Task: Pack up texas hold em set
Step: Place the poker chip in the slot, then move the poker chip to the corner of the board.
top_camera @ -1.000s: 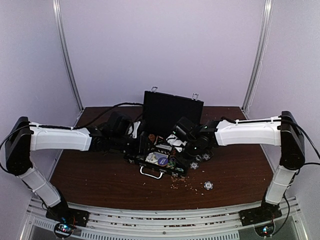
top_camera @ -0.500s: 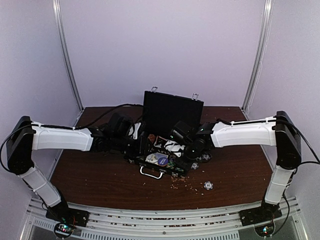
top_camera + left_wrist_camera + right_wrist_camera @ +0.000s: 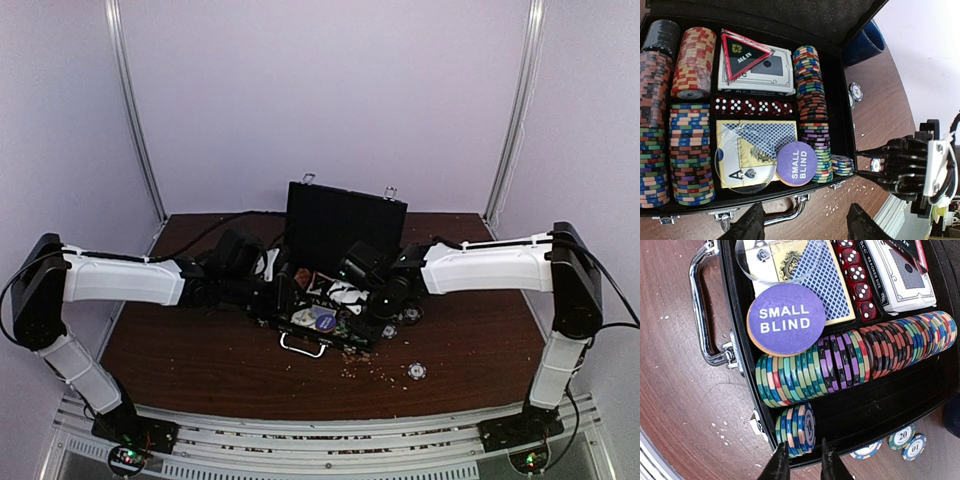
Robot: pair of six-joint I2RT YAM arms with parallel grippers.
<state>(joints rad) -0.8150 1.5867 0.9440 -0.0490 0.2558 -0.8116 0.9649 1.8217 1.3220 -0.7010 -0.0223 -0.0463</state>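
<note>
The briefcase point(image 3: 345, 225) is sitting open mid-table, its lid standing upright at the back and its silver handle point(image 3: 700, 305) facing the arms. The tray is looking nearly full, with rows of striped chips point(image 3: 690, 150), two card decks point(image 3: 757, 75), a line of red dice point(image 3: 752, 106) and a purple "small blind" button point(image 3: 786, 319).

At the near end of the right-hand channel a short chip stack point(image 3: 795, 429) is standing on edge. The right gripper point(image 3: 801, 462) is poised at it with its jaws parted only a little, and I'm seeing nothing pinched between them. The left gripper point(image 3: 805, 227) is hovering over the handle side, jaws wide apart and empty.

I'd say chip-loading is the step in hand. Loose chips point(image 3: 902, 436) are lying just outside the case's right wall, and a lone chip point(image 3: 416, 370) is nearer the arms. The next move is calling for fetching those, since that channel is showing room beyond the short stack.
</note>
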